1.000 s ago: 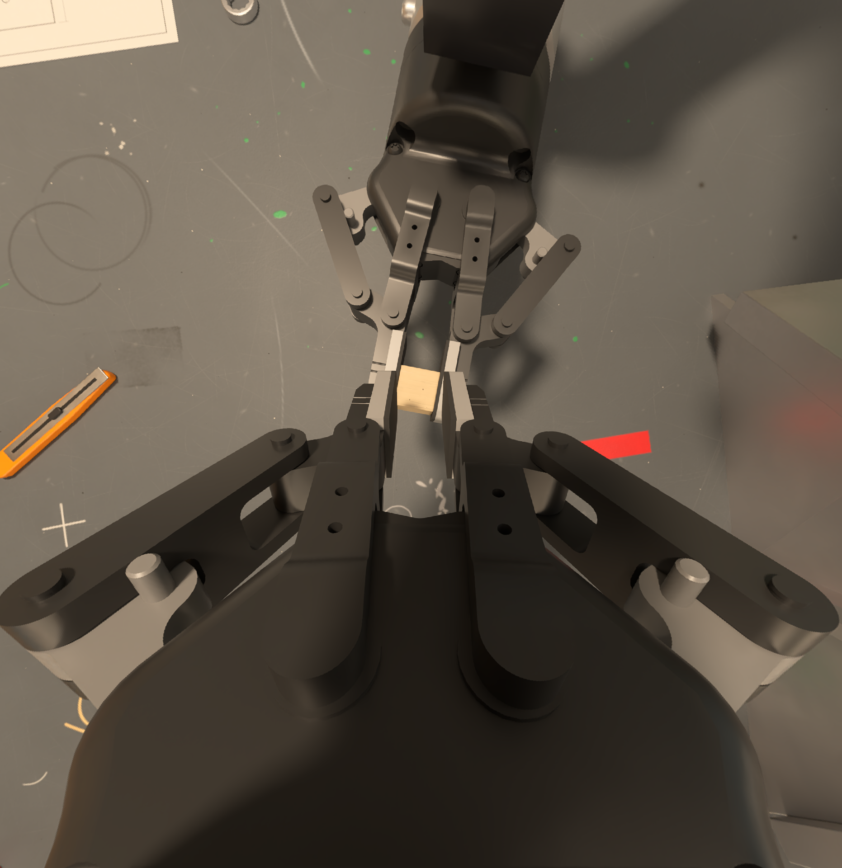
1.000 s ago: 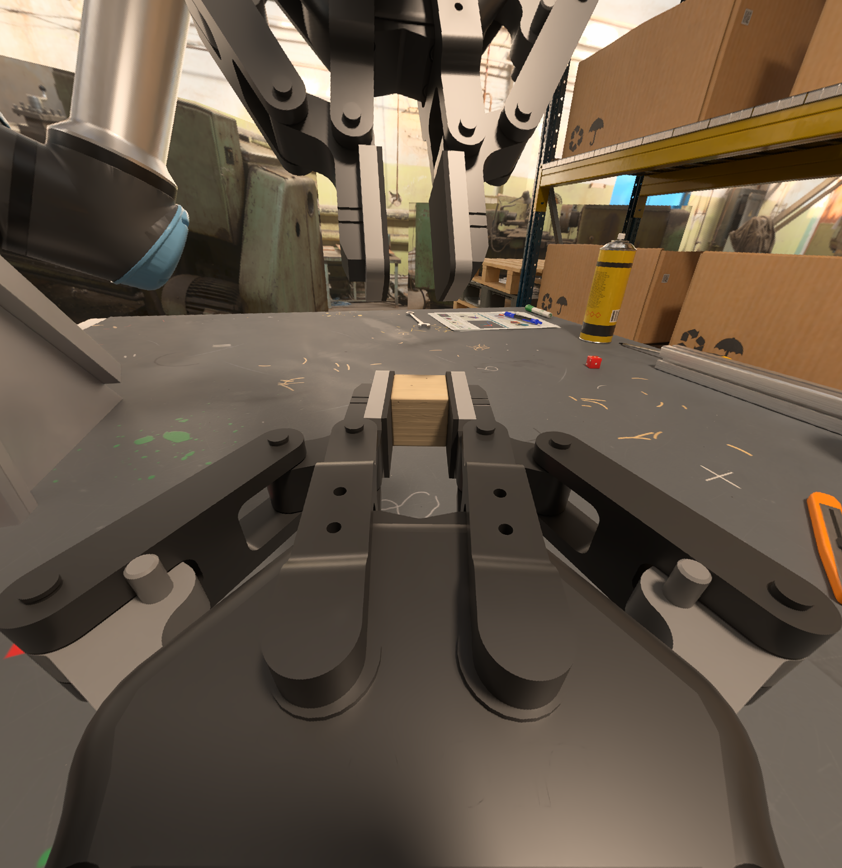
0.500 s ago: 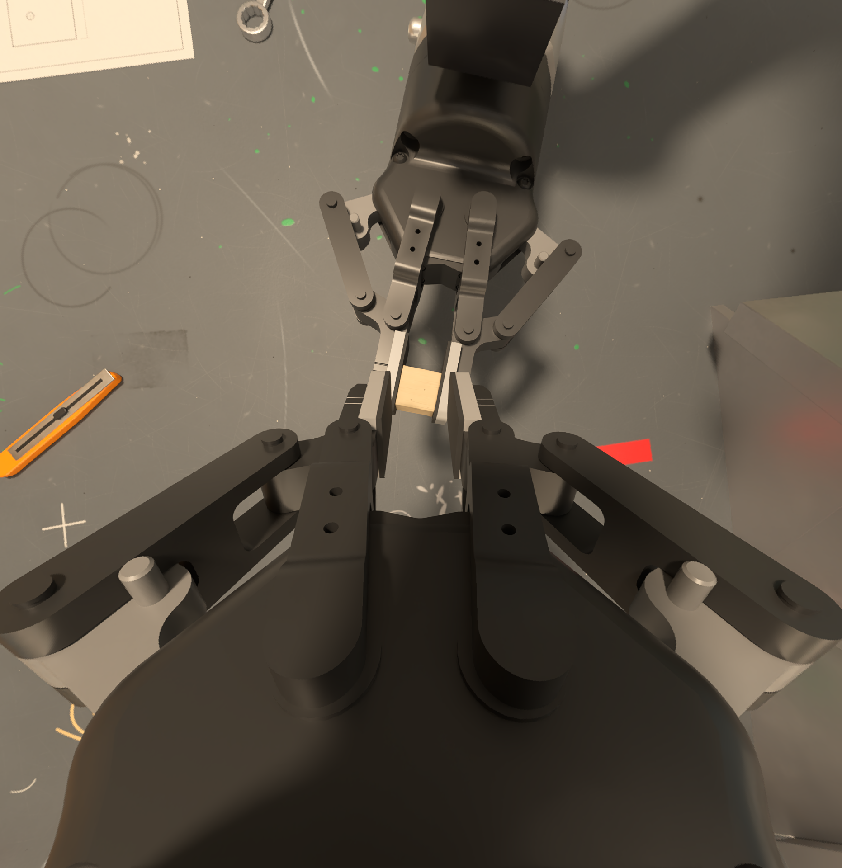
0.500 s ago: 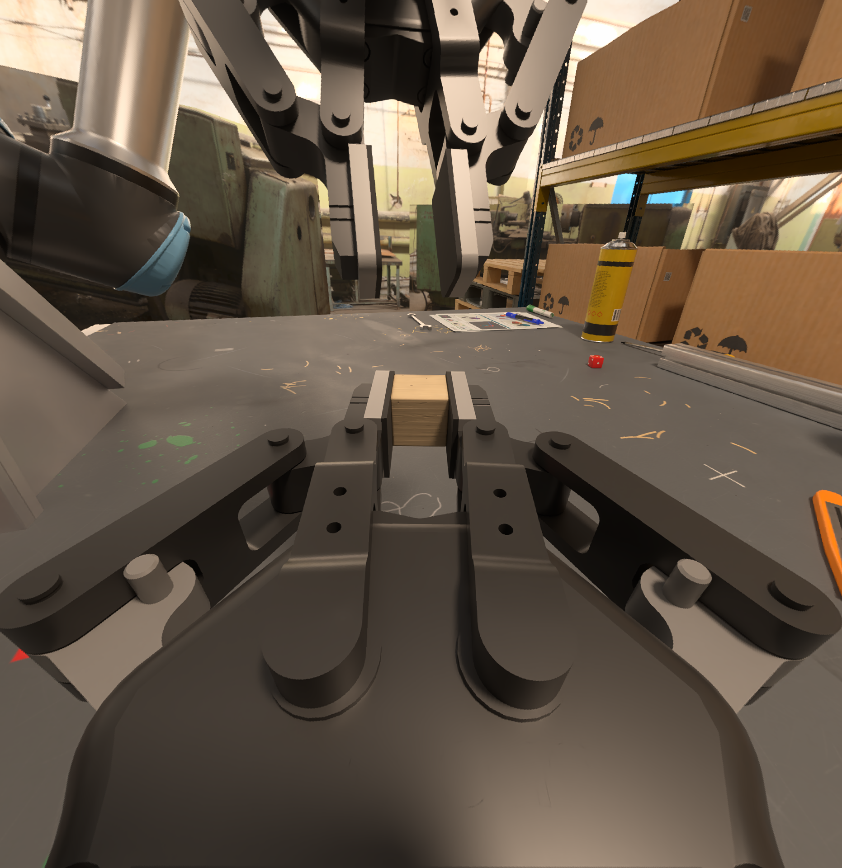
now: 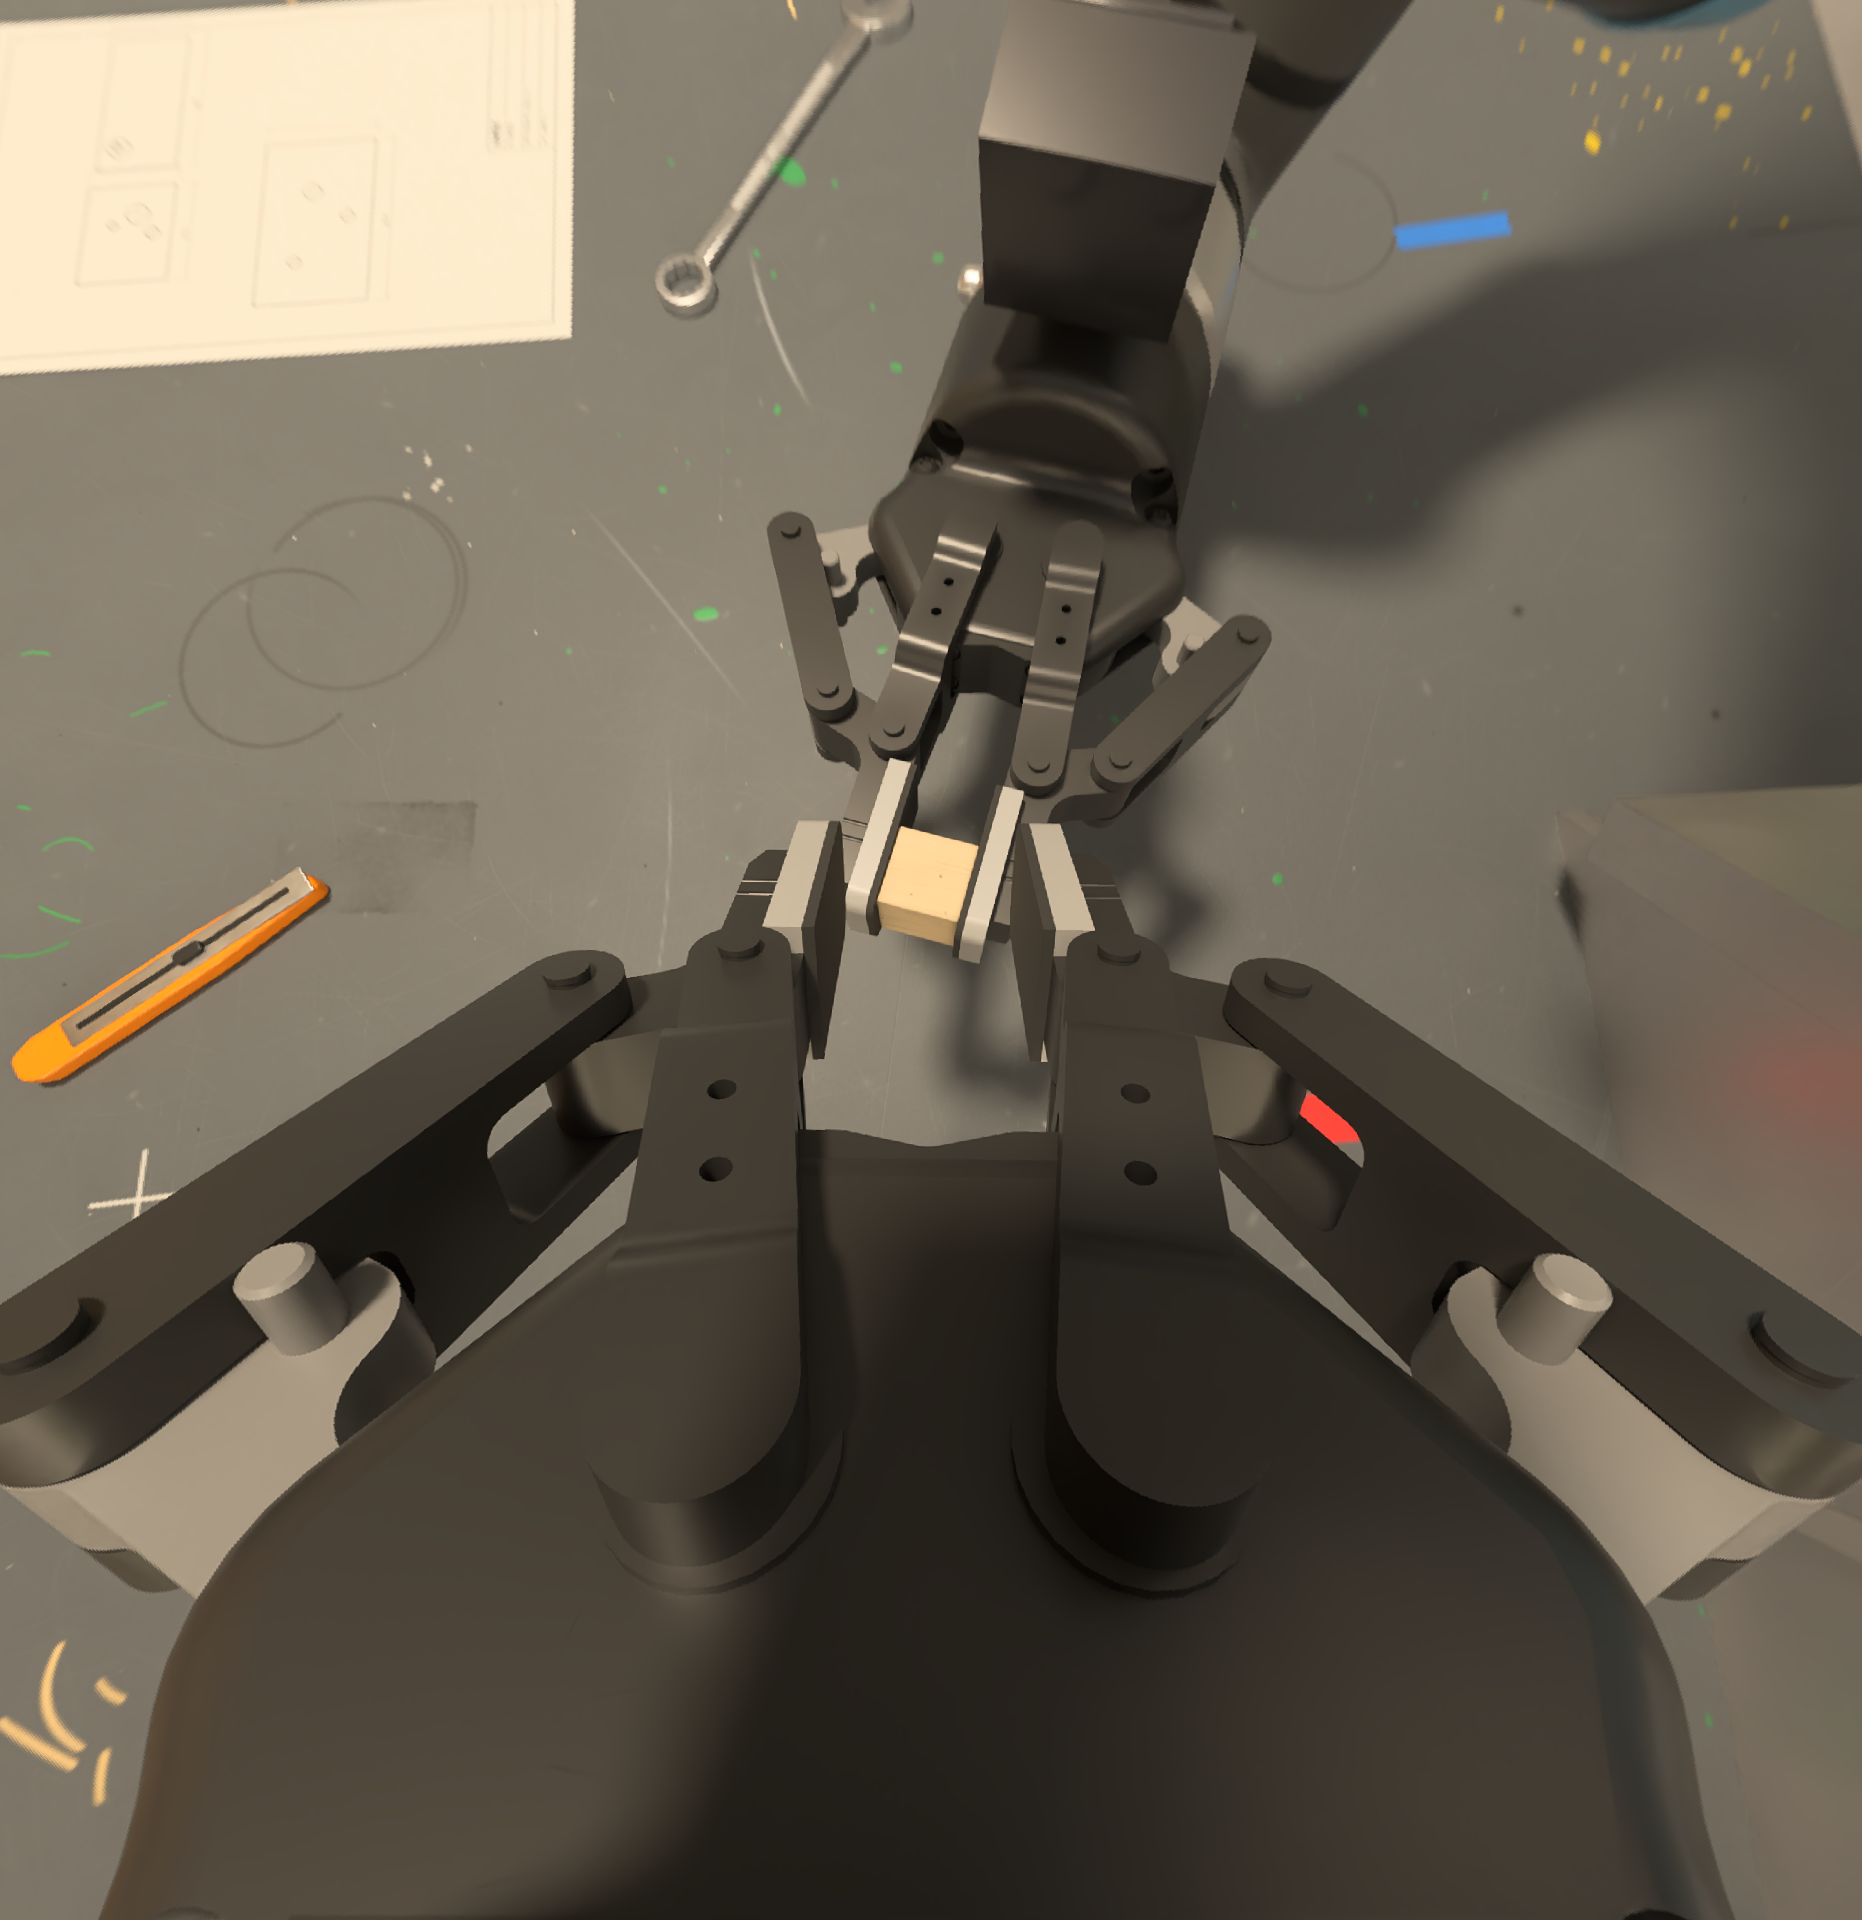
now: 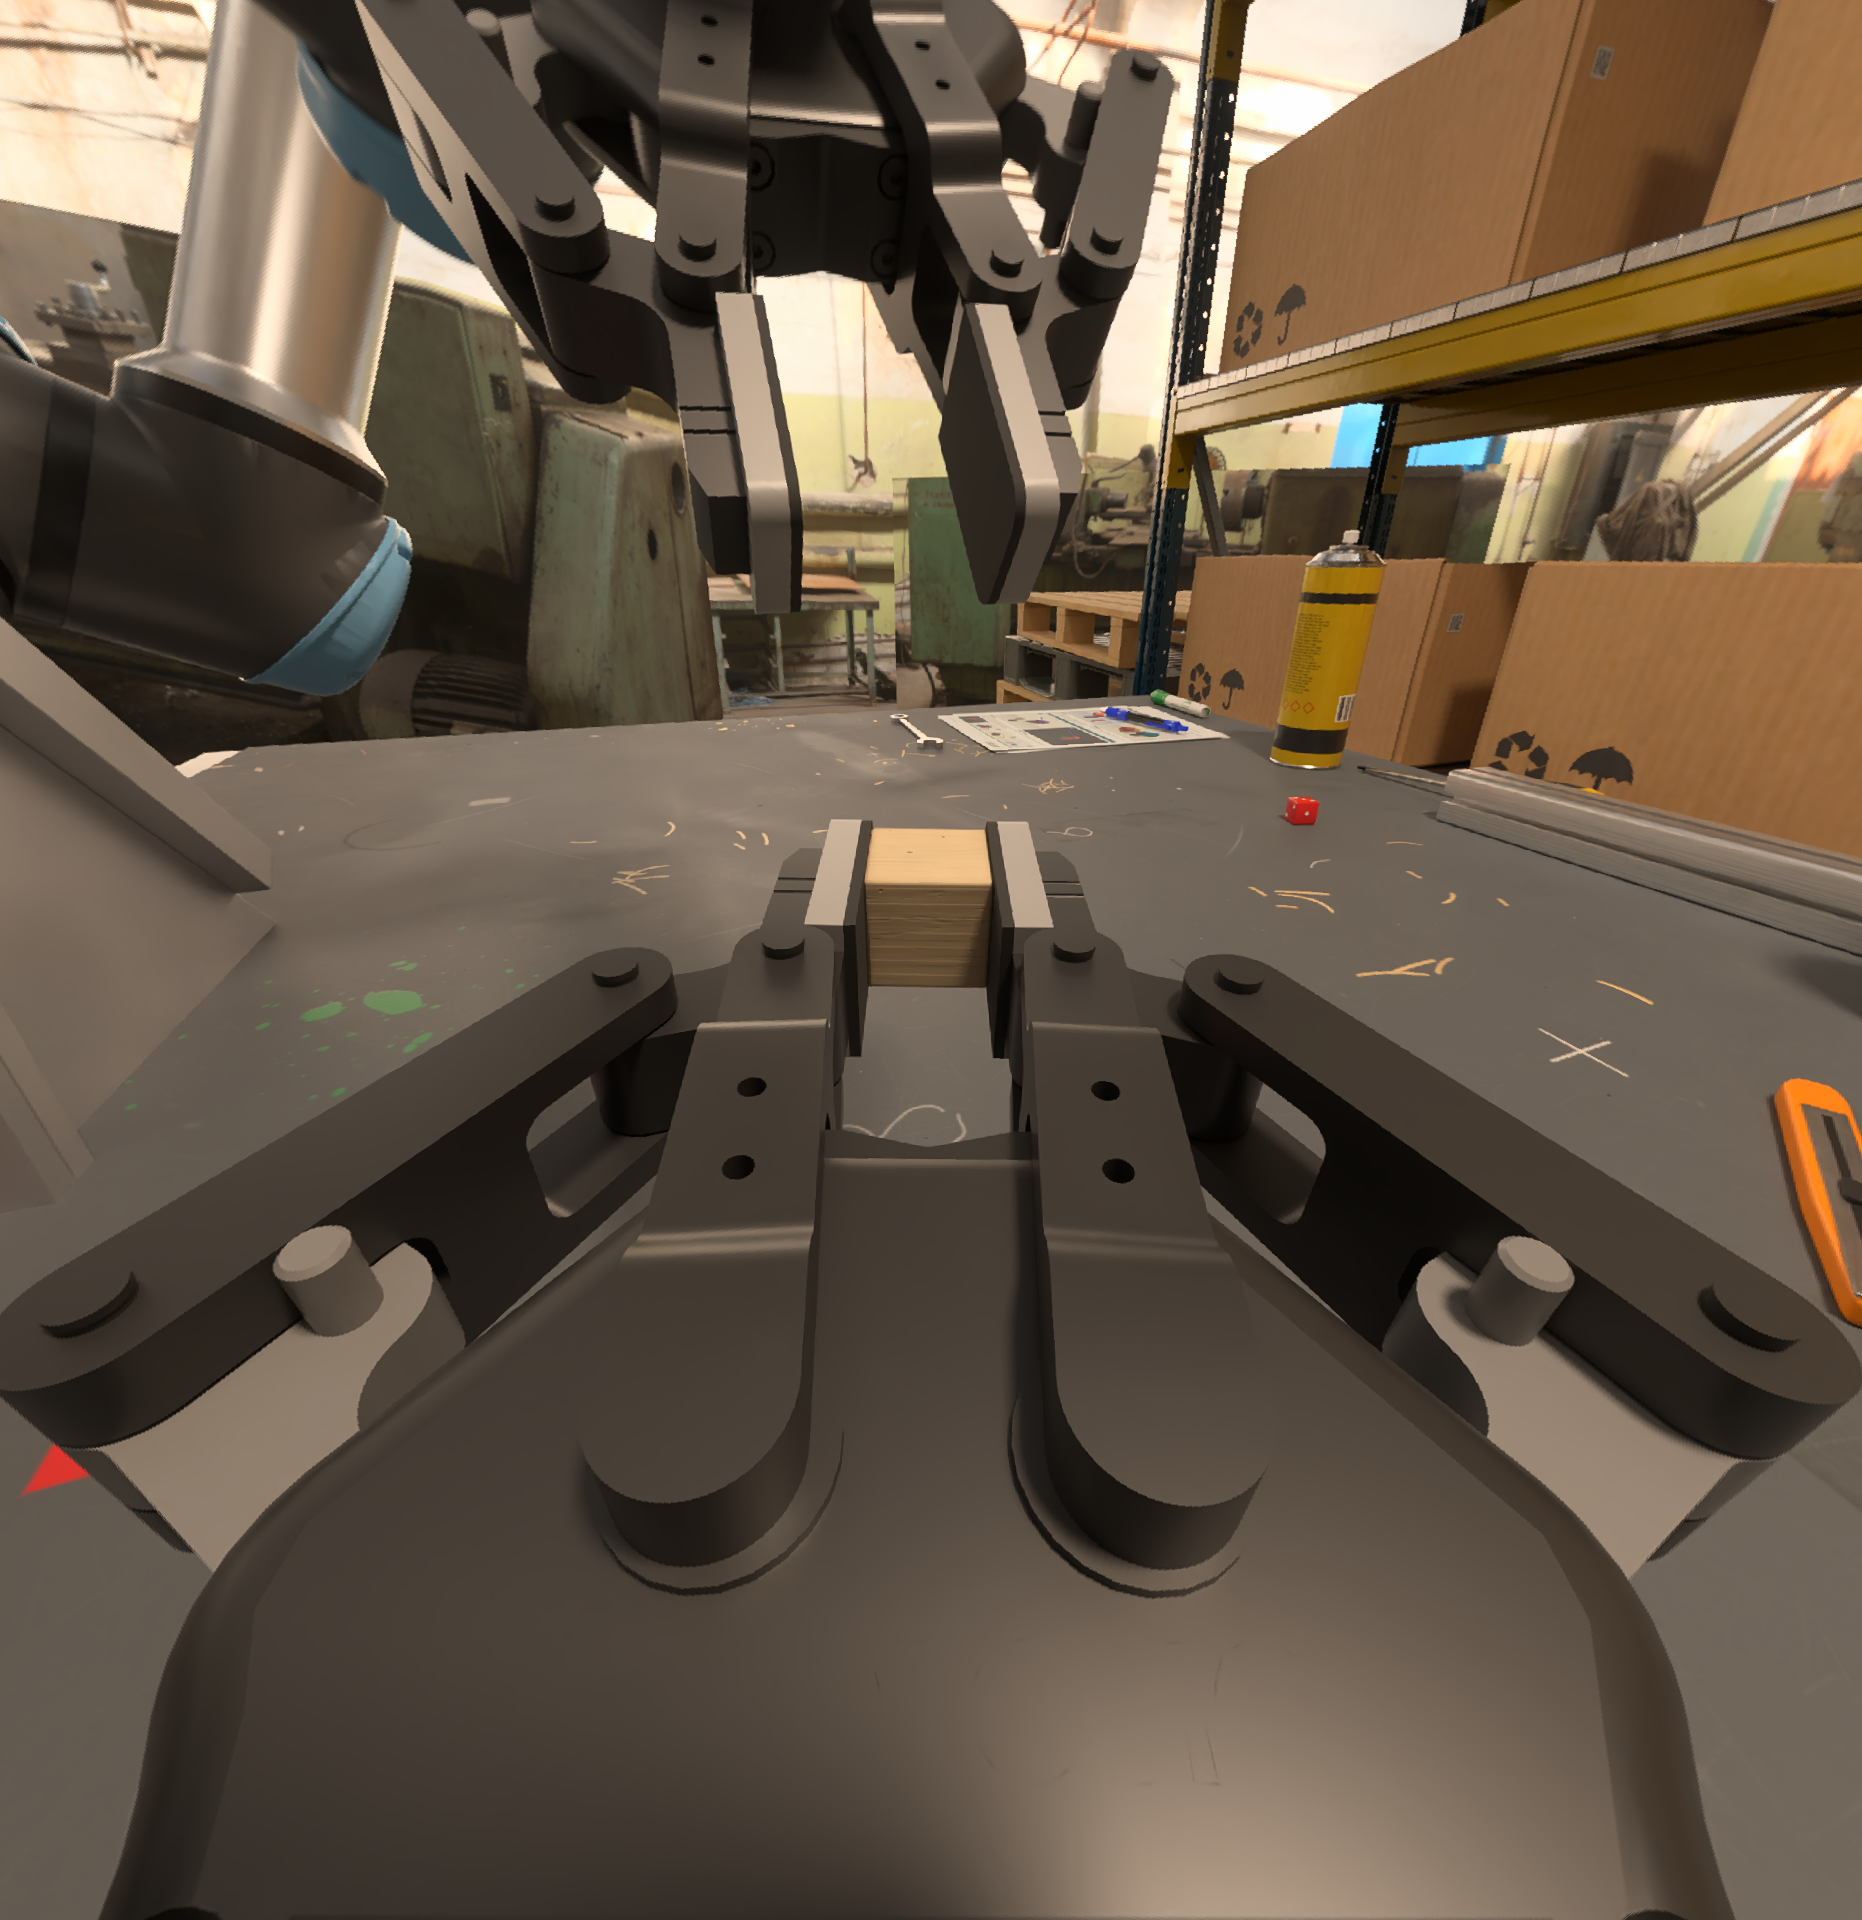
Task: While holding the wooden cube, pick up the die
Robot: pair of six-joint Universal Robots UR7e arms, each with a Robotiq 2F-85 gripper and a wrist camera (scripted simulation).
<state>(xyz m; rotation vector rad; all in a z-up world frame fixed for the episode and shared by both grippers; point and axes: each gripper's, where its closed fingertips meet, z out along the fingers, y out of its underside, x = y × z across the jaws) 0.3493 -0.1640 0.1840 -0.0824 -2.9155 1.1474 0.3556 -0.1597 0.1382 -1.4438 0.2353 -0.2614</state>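
Right gripper [image 6: 927, 904]: clamped on wooden cube [image 6: 925, 906], above the table [image 6: 594, 862].
Left gripper [image 6: 870, 499]: overhead, jaws apart, holding nothing.
Die [image 6: 1301, 810]: red, far right on the table, near spray can [image 6: 1327, 649].
Utility knife [image 6: 1841, 1205]: orange, right edge.

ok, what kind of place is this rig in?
Looks like an industrial workshop or warehouse: yellow steel racking stacked with brown cardboard boxes, old green machinery behind, and a scratched, paint-flecked grey workbench.
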